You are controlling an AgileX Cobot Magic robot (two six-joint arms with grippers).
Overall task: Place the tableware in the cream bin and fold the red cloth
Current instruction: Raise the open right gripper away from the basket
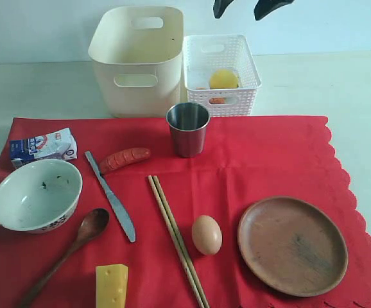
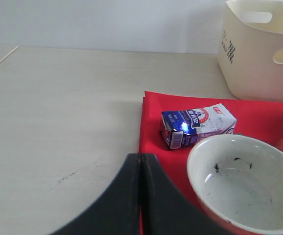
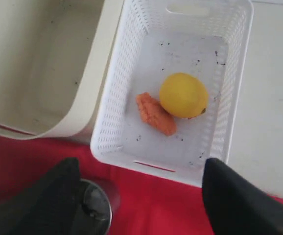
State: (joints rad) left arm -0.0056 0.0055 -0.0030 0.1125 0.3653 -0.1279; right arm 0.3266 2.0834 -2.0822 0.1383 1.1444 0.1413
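Red cloth (image 1: pixel 256 154): lying flat on the bench (image 1: pixel 44 90), carrying bowl (image 1: pixel 36 192), steel cup (image 1: pixel 187 128), knife (image 1: pixel 112 196), spoon (image 1: pixel 76 247), chopsticks (image 1: pixel 176 240) and plate (image 1: pixel 293 245), all outside the cream bin (image 1: pixel 137 61) just behind. Right end effector (image 1: pixel 244 8): hanging wide apart, gripping nothing, above the white basket (image 1: pixel 237 102). Left end effector (image 2: pixel 140 161): pressing fully closed, empty, near the bowl.

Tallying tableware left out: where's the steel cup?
Exterior view, centre: the steel cup stands upright on the red cloth near its far edge, before the cream bin and white basket.
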